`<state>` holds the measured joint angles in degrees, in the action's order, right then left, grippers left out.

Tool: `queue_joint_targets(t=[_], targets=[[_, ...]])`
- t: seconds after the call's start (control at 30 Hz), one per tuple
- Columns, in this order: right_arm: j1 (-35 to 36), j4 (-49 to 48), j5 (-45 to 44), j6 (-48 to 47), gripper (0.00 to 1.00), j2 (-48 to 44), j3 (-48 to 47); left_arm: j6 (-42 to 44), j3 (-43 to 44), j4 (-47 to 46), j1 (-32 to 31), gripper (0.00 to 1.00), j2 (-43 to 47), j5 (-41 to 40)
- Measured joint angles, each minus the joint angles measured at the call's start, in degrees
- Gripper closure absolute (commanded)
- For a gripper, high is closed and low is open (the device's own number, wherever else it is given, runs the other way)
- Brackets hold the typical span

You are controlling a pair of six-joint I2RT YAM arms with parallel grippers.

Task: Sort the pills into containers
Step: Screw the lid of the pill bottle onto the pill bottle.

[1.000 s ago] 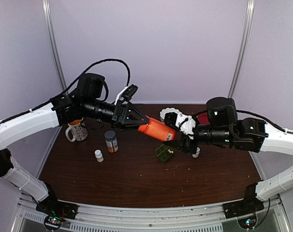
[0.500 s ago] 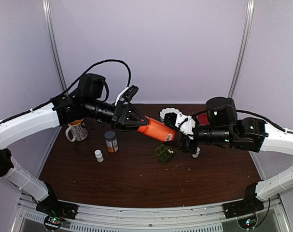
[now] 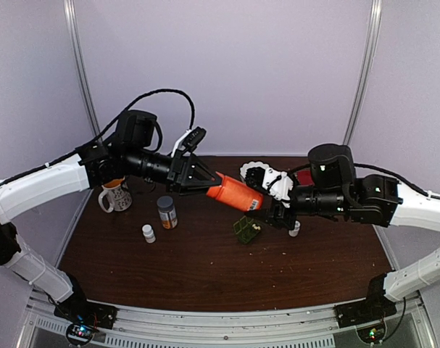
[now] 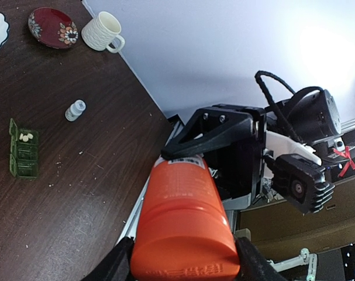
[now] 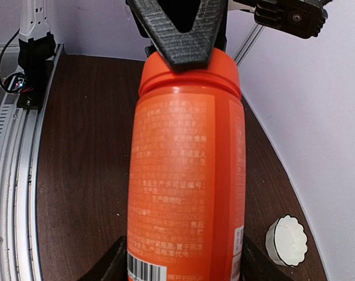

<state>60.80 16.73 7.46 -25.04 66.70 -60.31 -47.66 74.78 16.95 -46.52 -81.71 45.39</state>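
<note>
An orange bottle (image 3: 234, 193) hangs tilted in the air over the table, held at both ends. My left gripper (image 3: 209, 185) is shut on its cap end (image 4: 186, 257). My right gripper (image 3: 269, 210) is shut on its labelled body (image 5: 186, 175). The dark-green pill box (image 3: 245, 230) lies on the table just below the bottle with its lids open. It also shows in the left wrist view (image 4: 23, 157). A few whitish pills (image 4: 26, 137) lie in its end cell, and the other two cells look empty.
A grey-capped labelled bottle (image 3: 167, 212) and a small white bottle (image 3: 148, 233) stand at the left, near a mug (image 3: 117, 196). Another small white bottle (image 3: 295, 229) stands right of the pill box. A white bowl (image 3: 267, 177) and a red plate (image 3: 304, 177) sit at the back.
</note>
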Motion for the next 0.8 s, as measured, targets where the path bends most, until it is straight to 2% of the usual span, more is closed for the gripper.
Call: queue_joint_targets(t=[0.2,0.33,0.4,0.53,0.7,0.8], targets=[[-0.1,1.6,1.8,1.9,1.0,0.8,-1.6,3.7,0.0,-0.1,0.3,0.66,0.0,0.6],[-1.4,3.5,5.7,4.1,1.0,1.2,-2.9,11.7,0.0,0.2,0.3,0.7,0.2,0.9],[-1.9,3.9,7.4,5.0,1.0,1.3,-3.2,16.3,0.0,0.3,0.3,0.66,0.3,0.9],[-2.6,4.5,10.8,6.3,1.0,1.3,-3.4,28.9,-0.2,0.4,-0.5,0.72,0.9,1.0],[-3.3,5.4,15.0,7.6,1.0,1.3,-3.6,47.2,-0.4,1.0,-0.9,0.84,1.2,2.7],[-3.6,5.6,17.0,8.5,1.0,1.3,-3.6,57.9,-0.5,1.3,-1.0,0.95,1.2,4.1]])
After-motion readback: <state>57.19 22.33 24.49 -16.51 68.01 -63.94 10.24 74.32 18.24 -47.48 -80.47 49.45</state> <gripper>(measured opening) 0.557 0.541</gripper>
